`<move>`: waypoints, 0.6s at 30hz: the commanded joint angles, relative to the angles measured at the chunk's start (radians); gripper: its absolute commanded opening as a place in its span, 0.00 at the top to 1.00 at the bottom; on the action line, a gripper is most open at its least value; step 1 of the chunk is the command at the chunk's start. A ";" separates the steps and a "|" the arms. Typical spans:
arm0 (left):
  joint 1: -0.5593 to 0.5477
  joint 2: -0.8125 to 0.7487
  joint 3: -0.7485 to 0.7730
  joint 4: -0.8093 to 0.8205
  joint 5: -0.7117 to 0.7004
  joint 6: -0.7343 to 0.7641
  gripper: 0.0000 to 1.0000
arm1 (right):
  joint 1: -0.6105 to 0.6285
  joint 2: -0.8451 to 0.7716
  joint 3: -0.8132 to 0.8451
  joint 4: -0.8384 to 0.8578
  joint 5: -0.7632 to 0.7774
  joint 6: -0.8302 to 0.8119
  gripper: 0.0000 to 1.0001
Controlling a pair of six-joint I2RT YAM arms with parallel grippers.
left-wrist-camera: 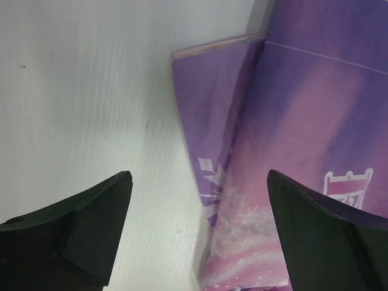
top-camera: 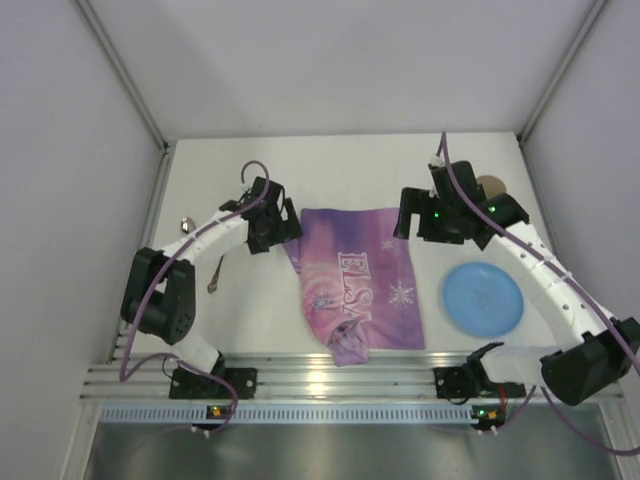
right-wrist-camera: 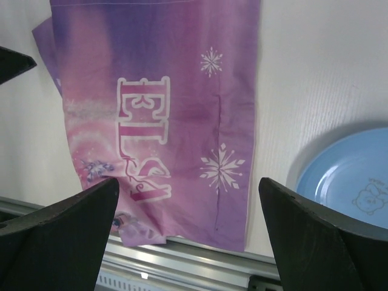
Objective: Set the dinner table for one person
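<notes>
left wrist view shows the left hand [left-wrist-camera: 199, 182] spread wide and empty, hovering over the far left corner of the purple elsa placemat [left-wrist-camera: 303, 109]. a strip of the cloth there is folded over on itself, next to bare white desk [left-wrist-camera: 91, 91]. the right hand [right-wrist-camera: 188, 182], also spread and holding nothing, hangs above the mat's right half. the blue plate [right-wrist-camera: 345, 176] is near the mat's right edge, not touching it.

from the top camera the mat lies mid-desk, skewed, with its near corner bunched up by the metal rail. the plate sits on the desk, not on the mat. a small utensil [top-camera: 215, 276], likely a spoon, lies well to the left. a brown round thing [top-camera: 490, 183] peeks out behind the right arm; i cannot tell what it is.

i judge the setting to be at an early stage. the mat needs flattening and squaring, then the plate goes on it and the cutlery beside it.
</notes>
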 commanded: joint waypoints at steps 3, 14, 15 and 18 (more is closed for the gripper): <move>0.045 0.067 -0.034 0.142 0.054 0.018 0.02 | 0.005 0.111 0.128 -0.015 -0.058 -0.035 0.00; 0.061 0.297 0.086 0.180 0.115 0.010 0.16 | 0.005 0.192 0.187 -0.061 -0.044 -0.078 0.01; 0.061 0.325 0.095 0.180 0.129 0.012 0.26 | 0.005 0.200 0.188 -0.062 -0.041 -0.084 0.02; 0.061 0.360 0.113 0.180 0.150 0.004 0.47 | 0.005 0.220 0.202 -0.072 -0.036 -0.092 0.02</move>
